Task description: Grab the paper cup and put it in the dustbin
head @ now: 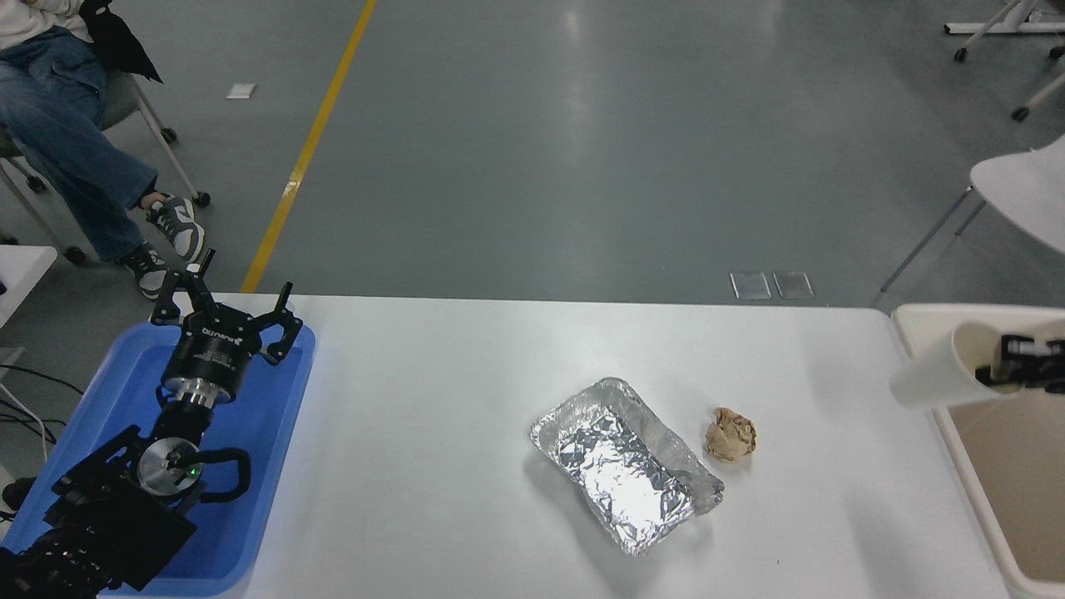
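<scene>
- The right end effector (pixel 1017 366) comes in from the right edge, its fingers clamped on the rim of the paper cup (pixel 944 376), one finger inside the mouth.
- The cup is tipped on its side in the air, over the left rim of the dustbin (pixel 923 316), which stands at the right end of the worktop (pixel 449 433).
- The left end effector (pixel 223 312) hangs over a blue tray (pixel 274 416) at the lower left, fingers spread apart.
- A foil tray (pixel 626 463) and a crumpled brown paper ball (pixel 731 435) lie side by side, mid-worktop.

Crinkled shiny foil tray (pixel 626 466), rough crumpled brown paper ball (pixel 731 435), matt paper cup (pixel 944 378), smooth plastic dustbin (pixel 969 466), glossy blue plastic tray (pixel 258 466).
</scene>
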`<state>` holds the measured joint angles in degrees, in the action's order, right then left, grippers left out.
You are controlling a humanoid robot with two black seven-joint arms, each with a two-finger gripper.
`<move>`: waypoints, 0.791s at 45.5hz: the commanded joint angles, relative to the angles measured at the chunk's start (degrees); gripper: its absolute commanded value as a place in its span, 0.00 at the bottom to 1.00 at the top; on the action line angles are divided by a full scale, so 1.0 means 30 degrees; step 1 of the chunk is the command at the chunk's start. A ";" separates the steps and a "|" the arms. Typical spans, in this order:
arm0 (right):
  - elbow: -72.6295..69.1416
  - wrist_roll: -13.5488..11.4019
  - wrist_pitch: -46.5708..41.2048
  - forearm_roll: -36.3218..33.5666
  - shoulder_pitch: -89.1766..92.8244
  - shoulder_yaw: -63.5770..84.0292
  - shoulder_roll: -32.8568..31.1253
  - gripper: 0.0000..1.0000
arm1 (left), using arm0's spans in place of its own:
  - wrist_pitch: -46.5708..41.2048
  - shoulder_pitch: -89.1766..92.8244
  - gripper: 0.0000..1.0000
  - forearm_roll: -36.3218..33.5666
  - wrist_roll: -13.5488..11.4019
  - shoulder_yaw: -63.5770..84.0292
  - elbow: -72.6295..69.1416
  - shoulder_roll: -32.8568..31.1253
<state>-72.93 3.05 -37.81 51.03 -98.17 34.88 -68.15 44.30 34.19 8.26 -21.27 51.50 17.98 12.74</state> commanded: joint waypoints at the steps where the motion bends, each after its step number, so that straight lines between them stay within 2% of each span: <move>1: 0.0814 -0.0049 -0.1049 0.0244 -0.1554 0.0005 0.0568 0.00 | -0.0002 0.0000 1.00 0.0000 0.0001 0.0000 0.0014 0.0000; 22: 0.3654 -0.0108 -0.1401 0.0069 -0.1965 0.0913 0.2444 0.00 | -0.0002 0.0000 1.00 0.0000 0.0001 0.0000 0.0014 0.0000; 30: 0.6990 -0.0108 -0.1079 -0.0077 -0.0533 0.1177 0.2912 0.00 | -0.0002 0.0000 1.00 0.0000 0.0001 0.0000 0.0014 0.0000; 36: 1.0535 -0.0108 -0.0904 -0.1481 0.1459 0.1177 0.3994 0.00 | -0.0002 0.0000 1.00 0.0000 0.0001 0.0000 0.0014 0.0000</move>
<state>-55.50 2.70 -41.31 50.57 -100.61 37.69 -60.14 44.30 34.19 8.26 -21.27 51.50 18.01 12.74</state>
